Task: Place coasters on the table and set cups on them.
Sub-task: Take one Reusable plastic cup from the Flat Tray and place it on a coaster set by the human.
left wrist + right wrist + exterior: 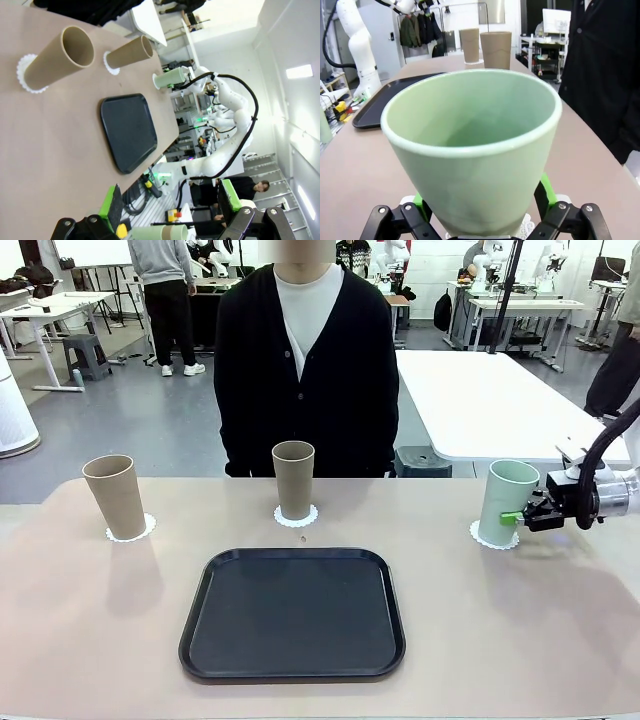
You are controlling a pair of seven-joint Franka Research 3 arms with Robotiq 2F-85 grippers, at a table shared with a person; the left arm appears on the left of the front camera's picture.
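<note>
A black tray point(293, 613) lies flat in the middle of the tan table point(90, 640), its near edge close to the robot's side, and everything else sits around it. Beyond the tray's far left corner, a brown cup point(116, 497) stands on a lacy white coaster point(131, 531), leaning a little to the left, with bare tabletop all around it. Just past the middle of the tray's far edge a second brown cup point(294, 479) stands upright on its own coaster point(296, 516), directly in front of the person in the dark cardigan point(307, 370) at the far side. Off the tray's far right corner the mint green cup point(507, 502) sits on the third coaster point(492, 537), near the table's right edge. The right gripper point(516, 515) is low at that cup's right side; seen from its wrist, the green pads point(547, 190) flank the base of the cup on both sides, but whether they press it or stand slightly off it I cannot tell. The left gripper point(170, 205) hangs well back from the tray with its fingers spread wide and nothing between them. Wide open strips of table lie to the left and right of the tray and between the tray and the cups.
</note>
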